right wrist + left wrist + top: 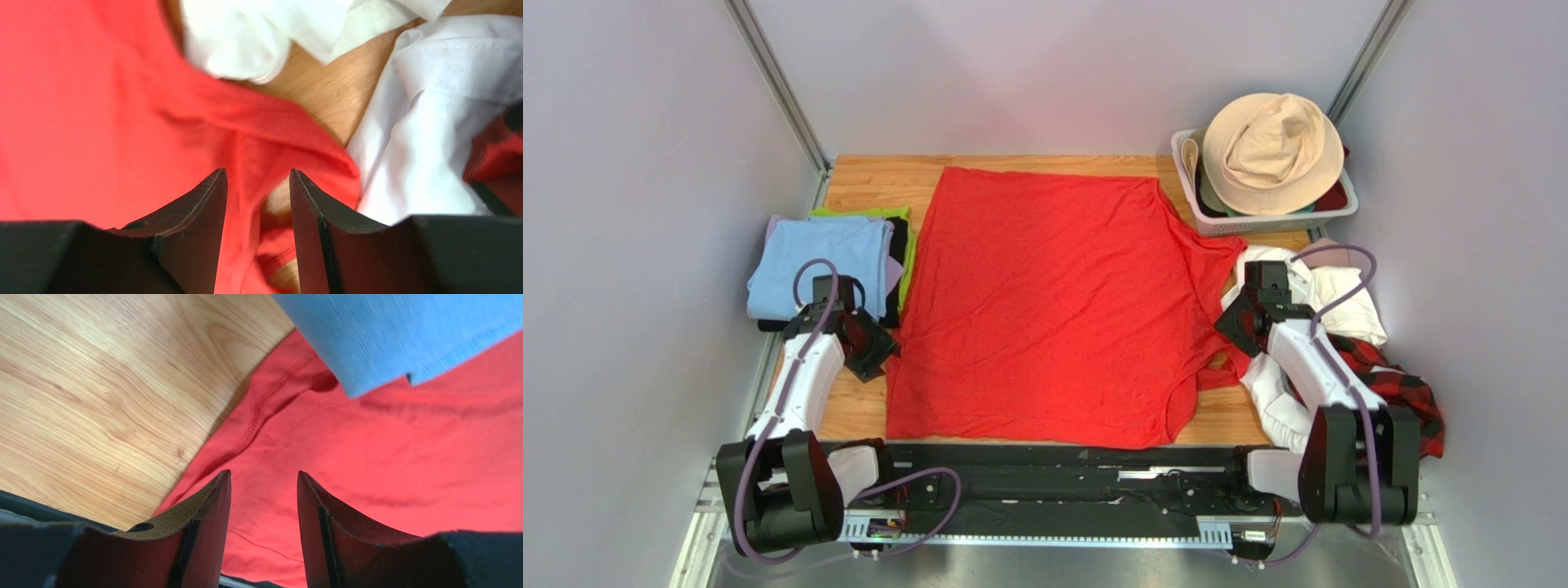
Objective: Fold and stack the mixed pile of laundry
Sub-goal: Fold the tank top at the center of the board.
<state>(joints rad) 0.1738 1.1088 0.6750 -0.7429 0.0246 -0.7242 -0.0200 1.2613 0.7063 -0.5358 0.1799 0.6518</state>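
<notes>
red shirt (pixel 1051 306): spread flat, wrinkled, middle of desk (pixel 873 184)
white cloths (pixel 1342 304), plaid shirt (pixel 1400 395): crumpled heap, right edge
left claw (pixel 263 499): spread, over shirt's edge
right claw (pixel 258 196): spread, over sleeve

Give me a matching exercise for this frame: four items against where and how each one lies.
Items:
1. red T-shirt
2. light blue cloth
3. bucket hat
4. plaid shirt

Places:
A. crumpled, near right edge
B. on top of the basket, far right corner
C. spread flat, centre
D. folded, left side

Pairs: 1-C, 2-D, 3-B, 4-A
</notes>
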